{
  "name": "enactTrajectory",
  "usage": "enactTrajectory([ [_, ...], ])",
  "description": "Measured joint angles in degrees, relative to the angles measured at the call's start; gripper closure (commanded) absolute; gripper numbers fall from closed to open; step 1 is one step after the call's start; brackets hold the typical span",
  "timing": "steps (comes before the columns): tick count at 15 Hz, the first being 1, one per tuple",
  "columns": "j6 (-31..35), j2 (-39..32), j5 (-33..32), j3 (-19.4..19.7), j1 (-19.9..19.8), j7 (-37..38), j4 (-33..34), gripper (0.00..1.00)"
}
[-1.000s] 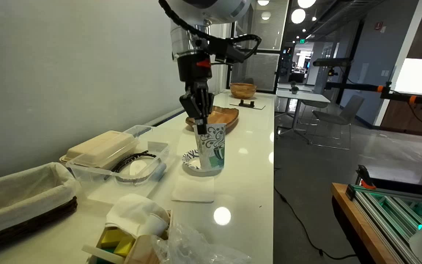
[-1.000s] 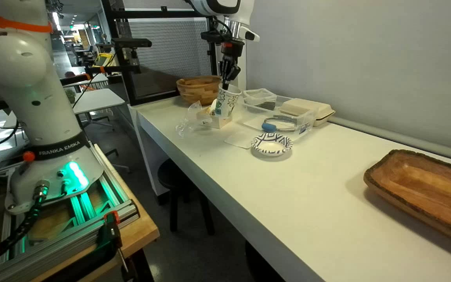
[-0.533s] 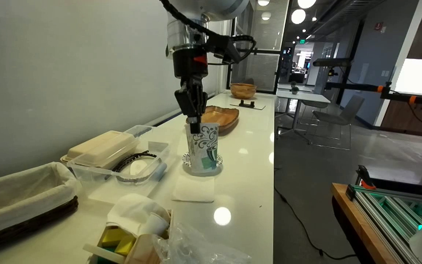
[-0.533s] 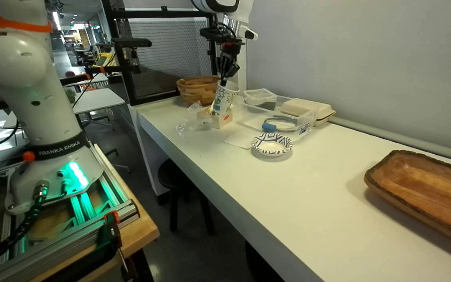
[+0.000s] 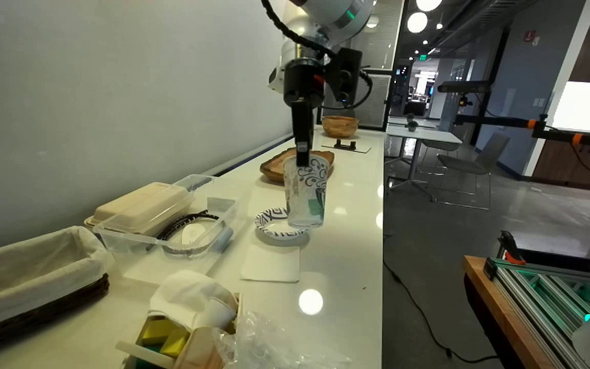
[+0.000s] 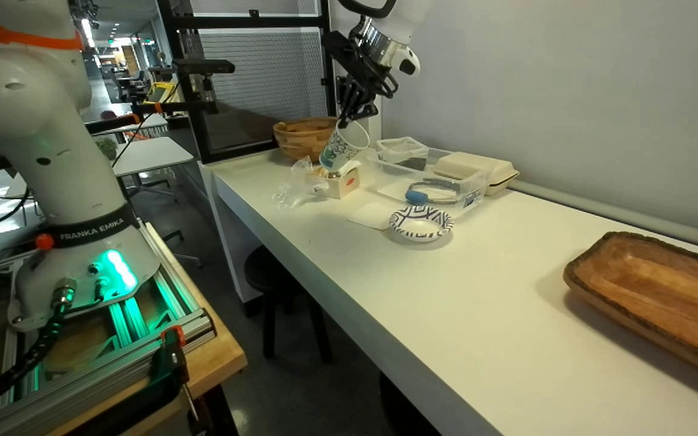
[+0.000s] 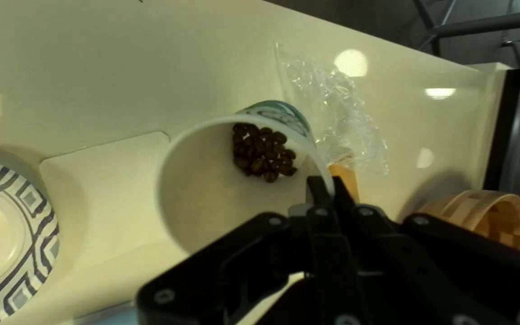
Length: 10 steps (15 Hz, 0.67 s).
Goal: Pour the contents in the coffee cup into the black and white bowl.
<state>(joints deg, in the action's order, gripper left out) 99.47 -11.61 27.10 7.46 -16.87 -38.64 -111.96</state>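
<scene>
Coffee cup point(image 5: 306, 195) hangs tilted in 2-fingered gripper point(image 7: 327, 184).

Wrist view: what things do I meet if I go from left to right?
Black and white bowl, pale sheet, coffee cup, crumpled clear plastic, wooden bowl.

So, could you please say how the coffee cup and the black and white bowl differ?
The coffee cup is tall; the black and white bowl is shallow. The cup hangs tilted from the gripper; the bowl sits level on the counter. Coffee beans show in the cup, none in the bowl. Both have round rims.
</scene>
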Motion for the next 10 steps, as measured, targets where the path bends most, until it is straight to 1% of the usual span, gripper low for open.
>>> enactTrajectory([
  [2, -4.94, -0.26, 2.81, 1.43, -2.58, -6.42, 0.37, 0.99],
  [5, -12.18, -1.99, 7.13, 3.05, -5.47, -13.7, 2.07, 0.99],
  [7, -16.97, -4.65, 10.13, 3.61, -6.98, -17.4, 4.36, 0.99],
  [8, -19.29, -6.31, 11.72, 3.74, -7.68, -18.87, 5.79, 0.96],
  [10, -19.87, -7.76, 12.03, 4.1, -7.86, -19.16, 6.76, 0.96],
])
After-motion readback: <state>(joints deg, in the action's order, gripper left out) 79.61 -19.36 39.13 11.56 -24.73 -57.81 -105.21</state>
